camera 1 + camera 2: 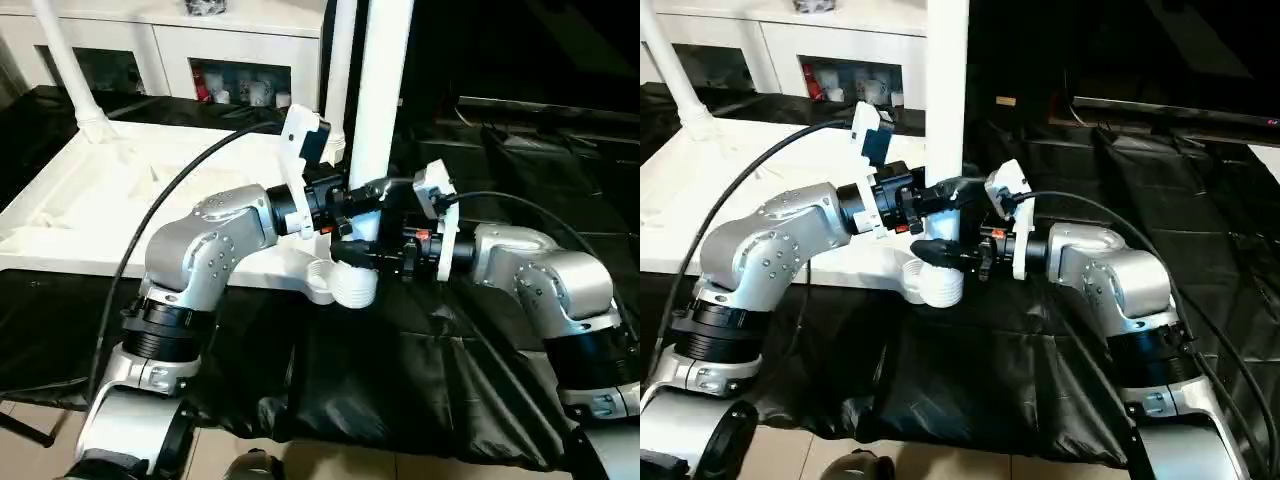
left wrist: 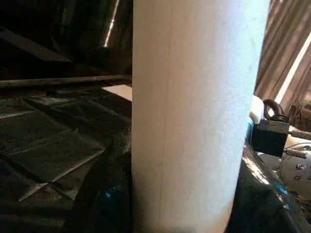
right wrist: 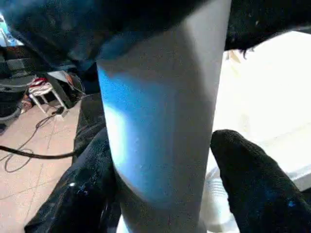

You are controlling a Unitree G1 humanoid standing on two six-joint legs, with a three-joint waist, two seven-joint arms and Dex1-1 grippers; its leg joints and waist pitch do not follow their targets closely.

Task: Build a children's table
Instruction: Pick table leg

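- Step in hand: seating a white leg (image 1: 385,90) upright in the near corner socket (image 1: 345,283) of the upturned tabletop (image 1: 100,200) on the black worktop (image 1: 480,340).
- Left claw (image 1: 352,196) and right claw (image 1: 362,252) both clamp that leg low down.
- Next, likely: move the leg over the socket, then screw it in, keeping it vertical.

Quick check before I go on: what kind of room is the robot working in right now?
Probably a home-like room or a lab dressed as one: white cabinets with glass-fronted shelves of small items along the wall, a tiled floor with a loose cable, and a work table under a black cover.
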